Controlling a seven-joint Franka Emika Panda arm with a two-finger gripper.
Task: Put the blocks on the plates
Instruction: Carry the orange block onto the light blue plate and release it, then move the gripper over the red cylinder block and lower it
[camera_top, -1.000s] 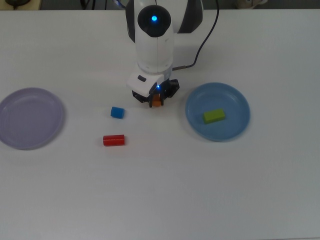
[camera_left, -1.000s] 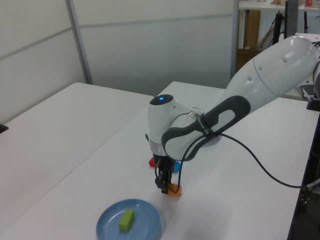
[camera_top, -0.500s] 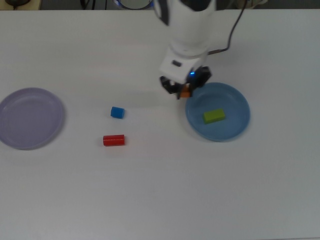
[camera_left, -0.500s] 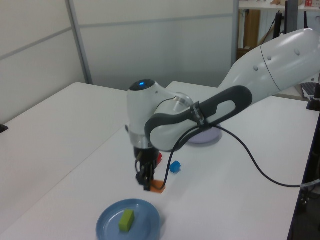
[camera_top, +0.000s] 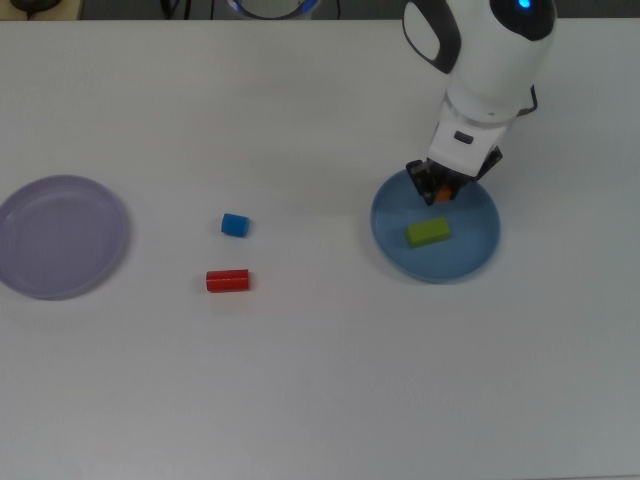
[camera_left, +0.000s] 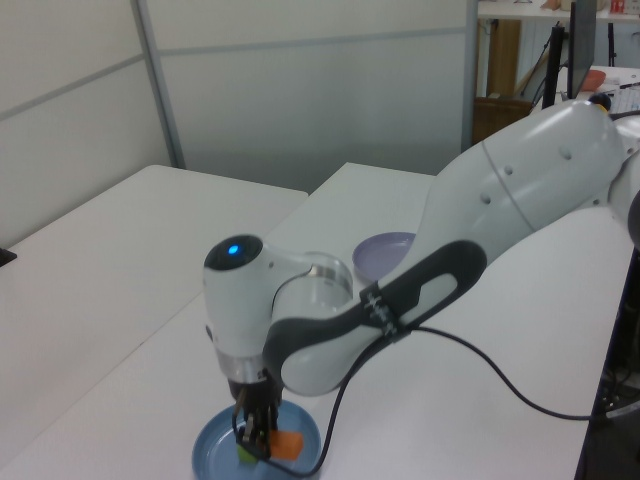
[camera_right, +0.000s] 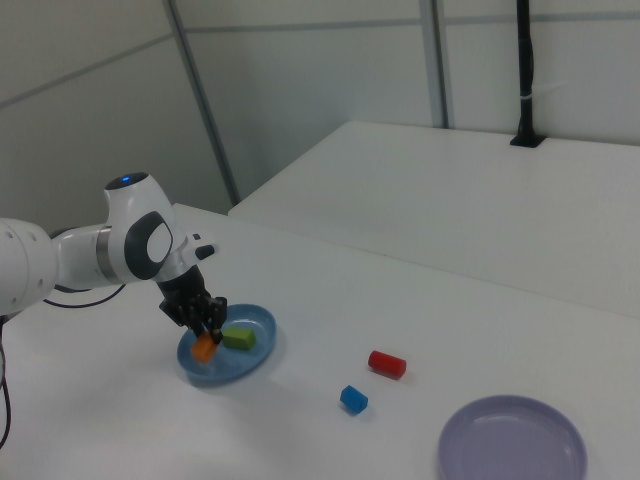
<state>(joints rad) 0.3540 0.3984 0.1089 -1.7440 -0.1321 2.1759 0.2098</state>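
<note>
My gripper is shut on the orange block and holds it over the near part of the blue plate. The green block lies inside that plate. On the table, the blue cube and the red block lie apart from both plates. The lavender plate holds nothing.
The white table carries all the objects. A black cable trails from the arm across the table. In the right view, a second white table stands behind.
The gripper has carried the orange block to the top view's right, from beside the blue cube to above the blue plate. The other blocks have stayed put.
</note>
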